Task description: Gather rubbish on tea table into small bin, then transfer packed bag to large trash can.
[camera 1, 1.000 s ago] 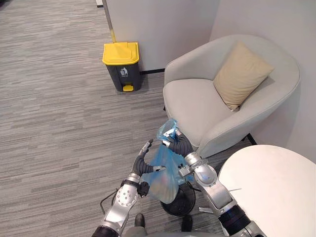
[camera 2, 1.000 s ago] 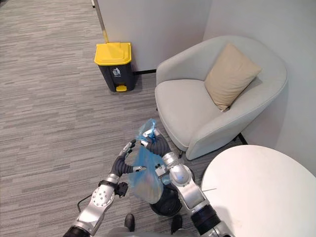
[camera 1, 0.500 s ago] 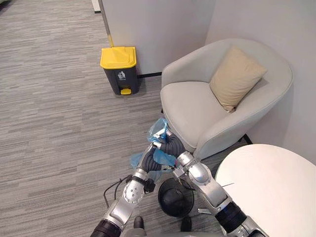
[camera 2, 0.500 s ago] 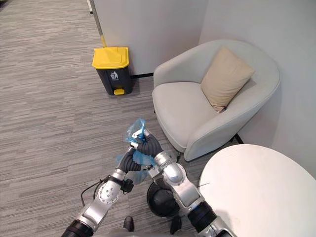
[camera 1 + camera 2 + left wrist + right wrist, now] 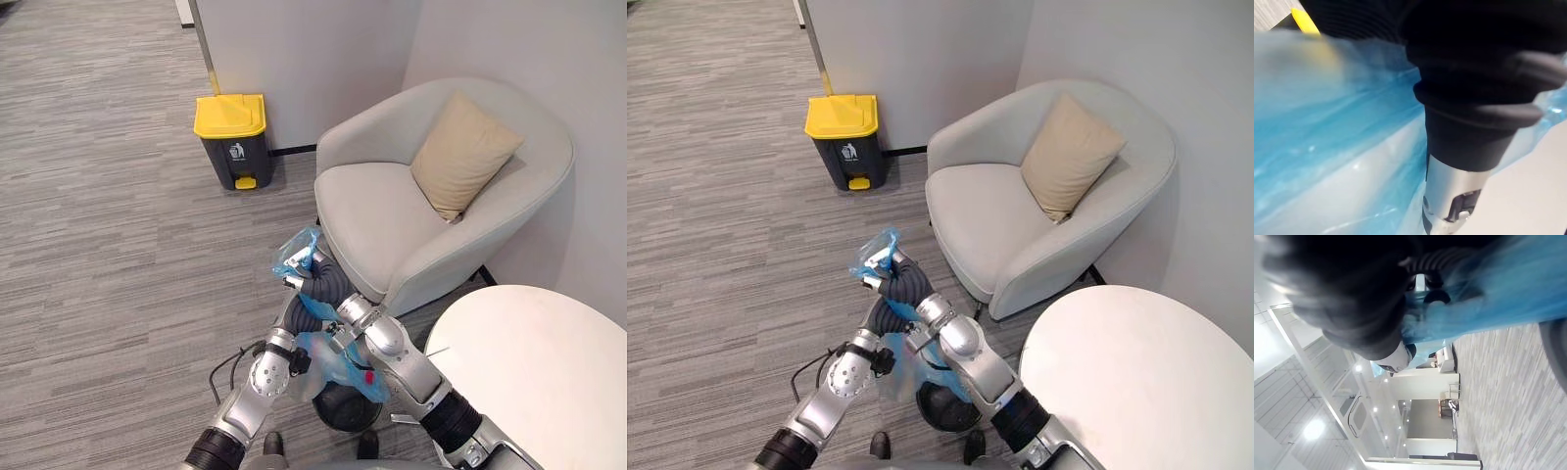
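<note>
**Blue bag held over the small bin**

Upper left stands the yellow-lidded large trash can. At lower centre my left hand sits against the blue bag; I cannot tell whether it grips. My right hand is clenched round the bag's gathered neck. The bag hangs over the small black bin at the bottom edge. To the right are the armchair and the white table.

A pale grey armchair with a rounded back stands on the grey striped carpet floor, in a corner where two white walls meet. A tan cushion leans against the chair's back, on the right side of the seat.
</note>
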